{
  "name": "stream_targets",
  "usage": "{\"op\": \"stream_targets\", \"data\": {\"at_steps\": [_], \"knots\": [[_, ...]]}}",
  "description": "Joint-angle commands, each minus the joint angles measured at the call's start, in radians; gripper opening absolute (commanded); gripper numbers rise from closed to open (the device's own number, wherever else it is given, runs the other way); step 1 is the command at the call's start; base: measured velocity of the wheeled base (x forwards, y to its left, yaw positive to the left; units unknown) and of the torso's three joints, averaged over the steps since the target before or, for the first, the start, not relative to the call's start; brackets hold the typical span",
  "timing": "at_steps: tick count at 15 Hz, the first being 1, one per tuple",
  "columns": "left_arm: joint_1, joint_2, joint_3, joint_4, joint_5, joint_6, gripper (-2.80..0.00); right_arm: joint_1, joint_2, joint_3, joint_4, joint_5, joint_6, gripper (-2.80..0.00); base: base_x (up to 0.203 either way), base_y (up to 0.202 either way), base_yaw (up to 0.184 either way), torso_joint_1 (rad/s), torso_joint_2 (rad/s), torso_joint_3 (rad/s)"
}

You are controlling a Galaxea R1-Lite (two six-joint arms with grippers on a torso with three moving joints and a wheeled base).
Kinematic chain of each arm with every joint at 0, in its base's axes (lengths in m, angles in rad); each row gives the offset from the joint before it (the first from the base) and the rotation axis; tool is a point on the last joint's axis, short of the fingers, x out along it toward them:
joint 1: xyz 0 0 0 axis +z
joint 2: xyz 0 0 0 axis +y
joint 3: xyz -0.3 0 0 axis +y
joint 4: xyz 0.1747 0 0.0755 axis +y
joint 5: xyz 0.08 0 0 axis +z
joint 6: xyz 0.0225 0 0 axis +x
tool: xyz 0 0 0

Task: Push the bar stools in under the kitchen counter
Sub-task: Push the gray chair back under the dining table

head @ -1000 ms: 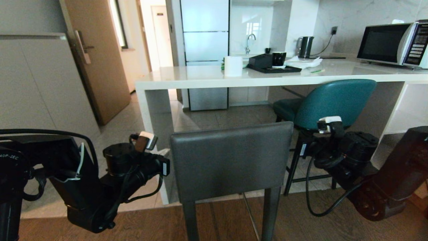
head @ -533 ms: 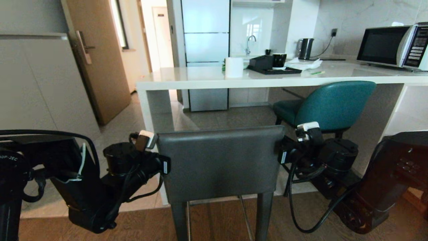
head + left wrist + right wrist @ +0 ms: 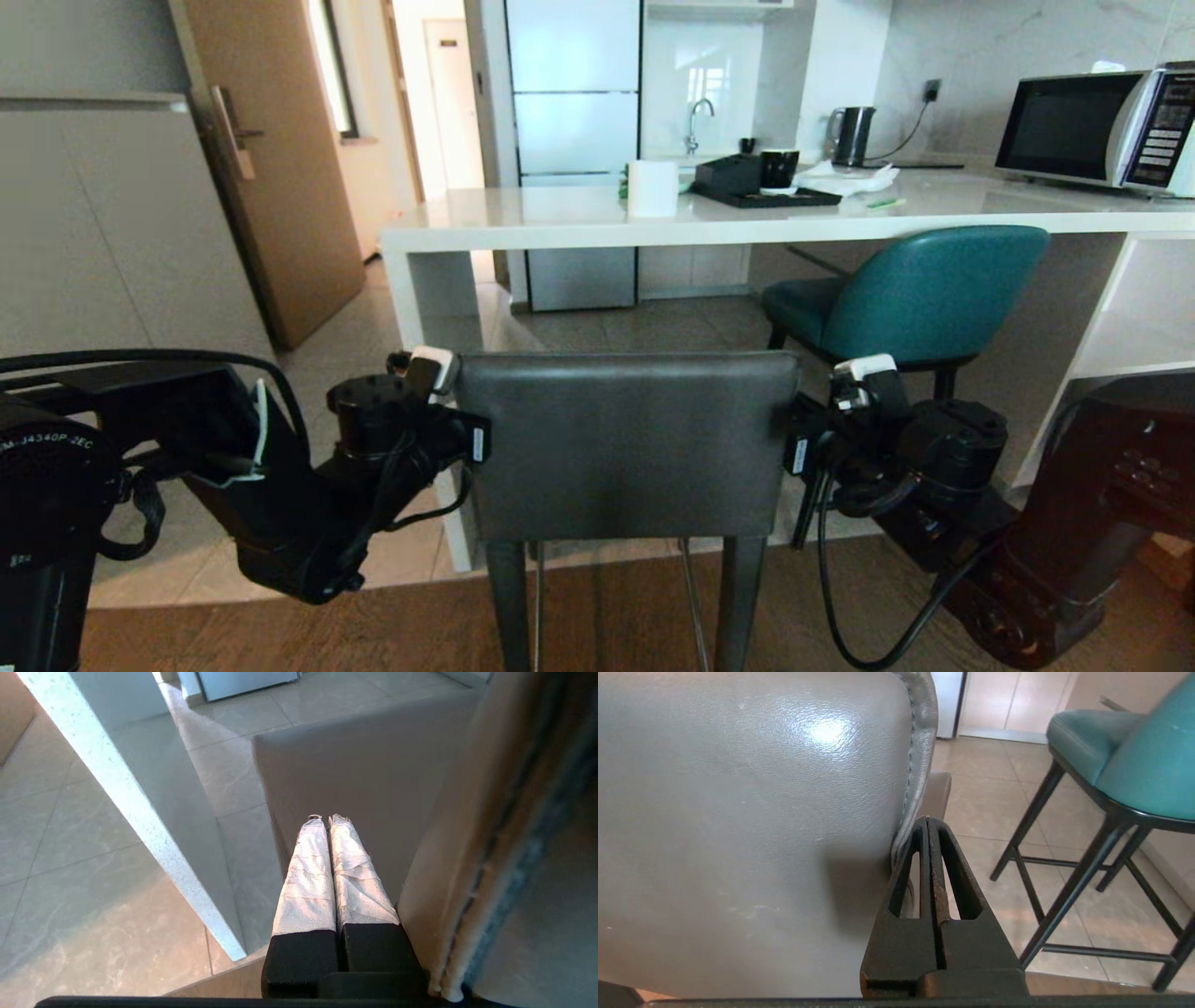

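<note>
The square grey bar stool [image 3: 625,439] stands right in front of me, its back facing me, short of the kitchen counter [image 3: 560,219]. My left gripper [image 3: 325,819] is shut, its taped fingers lying along the left side of the stool [image 3: 364,765], over the seat. My right gripper [image 3: 928,820] is shut too, pressed against the right edge of the grey back [image 3: 752,812]. In the head view both sets of fingers are hidden behind the back. The teal bar stool [image 3: 924,294] sits to the right, its seat under the counter top.
The counter's white side panel [image 3: 117,788] stands just left of the grey stool. A white roll [image 3: 652,187], black tray [image 3: 766,194], kettle [image 3: 854,133] and microwave [image 3: 1092,131] sit on the counter. A wooden door [image 3: 271,168] stands open at the left.
My right arm has swung left, from by the teal stool to the grey stool's right edge. My left arm has risen and closed on its left edge. The view has shifted slightly.
</note>
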Motion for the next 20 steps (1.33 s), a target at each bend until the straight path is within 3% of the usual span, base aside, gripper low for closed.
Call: {"op": "stream_targets", "data": {"at_steps": [1, 9, 20], "knots": [[-0.016, -0.004, -0.036, 0.003, 0.008, 0.001, -2.80, 0.000, 0.014, -0.005, -0.003, 0.007, -0.001, -2.80, 0.000, 0.000, 0.000, 0.000, 0.00, 0.000], [0.045, -0.028, 0.099, -0.095, 0.005, -0.004, -2.80, 0.003, 0.057, -0.215, 0.035, 0.005, -0.007, -2.80, 0.000, 0.000, 0.000, 0.000, 0.00, 0.000], [0.042, -0.024, 0.036, -0.096, 0.001, 0.002, -2.80, 0.007, 0.033, -0.104, -0.003, -0.028, -0.006, -2.80, 0.000, 0.000, 0.000, 0.000, 0.00, 0.000]]}}
